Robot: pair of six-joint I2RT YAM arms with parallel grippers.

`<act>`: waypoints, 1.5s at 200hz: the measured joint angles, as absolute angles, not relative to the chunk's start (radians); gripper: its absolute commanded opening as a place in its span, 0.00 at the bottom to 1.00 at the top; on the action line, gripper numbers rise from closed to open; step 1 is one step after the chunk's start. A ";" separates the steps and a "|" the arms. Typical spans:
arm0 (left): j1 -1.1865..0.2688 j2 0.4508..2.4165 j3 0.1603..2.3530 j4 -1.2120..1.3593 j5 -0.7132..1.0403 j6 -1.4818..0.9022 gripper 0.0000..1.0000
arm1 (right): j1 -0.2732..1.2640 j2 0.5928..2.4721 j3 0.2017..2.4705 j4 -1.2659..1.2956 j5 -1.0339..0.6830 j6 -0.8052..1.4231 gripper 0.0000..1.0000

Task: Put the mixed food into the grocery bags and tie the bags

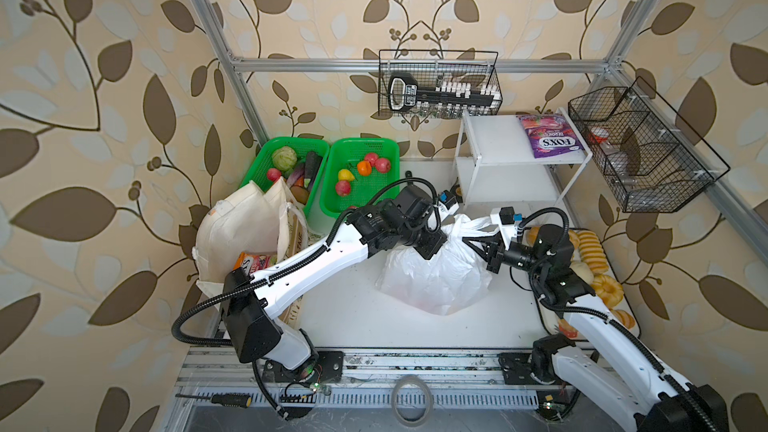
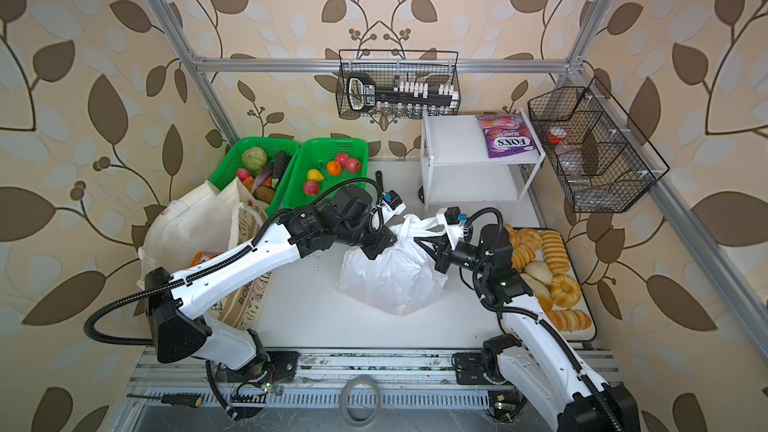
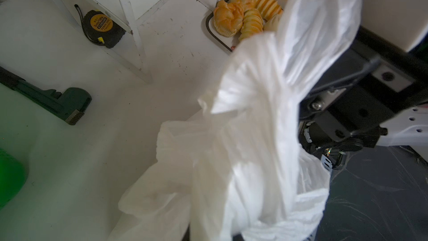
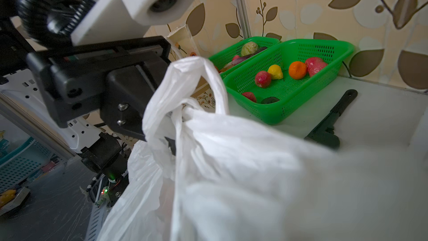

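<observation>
Okay, the white plastic bag (image 1: 436, 276) sits on the white table (image 1: 353, 317) right between the two claws, bulging, contents not readable through the film. The left claw (image 1: 441, 238) is pressed together on gathered plastic at the bag's top; in the right wrist view one black finger (image 4: 171, 146) shows only partly behind the film. A loop handle (image 4: 208, 77) arches up over that claw. The right claw (image 1: 467, 239) is also pinched closed, tips on the bag's top from the opposite side. Its grip point is buried in plastic, so exactly which fold it holds I cannot tell. The two claws sit near each other with the bag's neck between them.

Beyond the left claw, toward the back wall, is a green fruit basket (image 1: 345, 142) holding a red apple (image 1: 343, 188), a yellow pear (image 1: 345, 175) and an orange (image 1: 364, 167). On the left claw's outer side, well apart, the cream tote (image 1: 245, 226) slumps upright, with the orange pouch (image 1: 253, 261) in its open mouth, partly under the left arm. Beyond the right claw, the purple FOX'S packet (image 1: 548, 141) lies flat on the white shelf (image 1: 490, 147). Bread rolls (image 1: 590, 247) lie just behind the right claw's wrist.
</observation>
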State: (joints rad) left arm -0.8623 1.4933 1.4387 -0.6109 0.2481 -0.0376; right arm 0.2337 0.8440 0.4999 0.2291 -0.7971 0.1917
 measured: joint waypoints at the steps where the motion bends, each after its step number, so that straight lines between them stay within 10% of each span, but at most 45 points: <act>1: -0.862 1.493 1.439 -0.611 0.247 -0.038 0.09 | 0.234 0.842 0.500 0.228 -0.797 0.192 0.00; 189: -0.863 1.426 1.328 -0.345 0.148 -0.138 0.00 | 0.260 0.753 0.542 0.020 -0.964 0.194 0.00; 252: -0.863 1.428 1.316 -0.296 0.221 -0.132 0.00 | 0.247 0.759 0.591 -0.040 -0.922 0.153 0.53; 300: -0.862 1.428 1.281 -0.279 0.234 -0.105 0.00 | 0.192 0.670 0.604 -0.052 -0.783 0.141 0.64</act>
